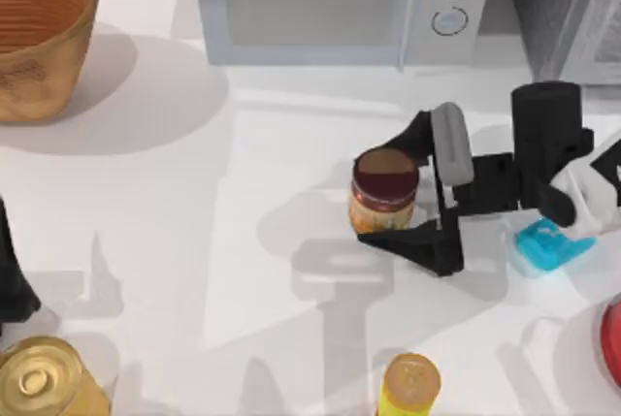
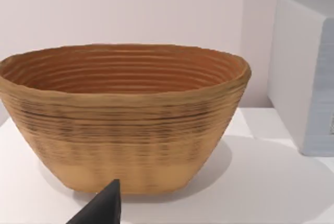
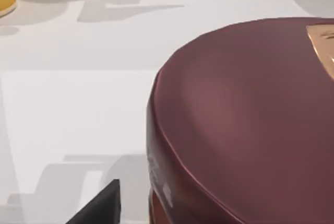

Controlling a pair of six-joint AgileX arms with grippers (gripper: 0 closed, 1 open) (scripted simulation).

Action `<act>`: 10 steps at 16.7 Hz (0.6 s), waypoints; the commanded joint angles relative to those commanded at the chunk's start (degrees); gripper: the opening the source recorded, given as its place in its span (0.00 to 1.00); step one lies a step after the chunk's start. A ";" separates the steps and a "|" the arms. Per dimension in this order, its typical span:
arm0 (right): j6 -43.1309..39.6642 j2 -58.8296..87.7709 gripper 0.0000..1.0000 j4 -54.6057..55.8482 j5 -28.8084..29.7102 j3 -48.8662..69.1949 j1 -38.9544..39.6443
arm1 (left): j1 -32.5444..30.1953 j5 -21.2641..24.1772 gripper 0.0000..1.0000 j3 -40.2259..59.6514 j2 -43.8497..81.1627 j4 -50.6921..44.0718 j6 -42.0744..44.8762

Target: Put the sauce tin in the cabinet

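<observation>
Sauce tin (image 1: 384, 191): dark maroon flat top, orange-brown printed label; top reads deep maroon close up (image 3: 245, 125). Right gripper (image 1: 393, 188): black, one light grey pad. Tabletop (image 1: 194, 222): white. Basket (image 1: 39, 38) at 10 o'clock: tan woven, ribbed orange-brown inside, darker bands outside (image 2: 125, 125). Microwave (image 1: 344, 4) at 12 o'clock: pale grey-white, two round knobs. Cabinet (image 1: 568, 9): dark grey, lighter frame. Gold can (image 1: 44, 382) at 7 o'clock. Yellow container (image 1: 409, 387), orange cap. Bright blue object (image 1: 548, 244) at 3 o'clock.
</observation>
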 joint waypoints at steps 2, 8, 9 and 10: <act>1.48 0.53 1.00 2.03 0.76 -0.16 0.92 | 0.00 0.00 1.00 0.00 0.00 0.00 0.00; 1.71 0.61 0.85 2.35 0.88 -0.19 1.08 | 0.00 0.00 1.00 0.00 0.00 0.00 0.00; 1.71 0.61 0.77 2.35 0.88 -0.19 1.08 | 0.00 0.00 1.00 0.00 0.00 0.00 0.00; 1.71 0.61 0.70 2.35 0.88 -0.19 1.08 | 0.00 0.00 1.00 0.00 0.00 0.00 0.00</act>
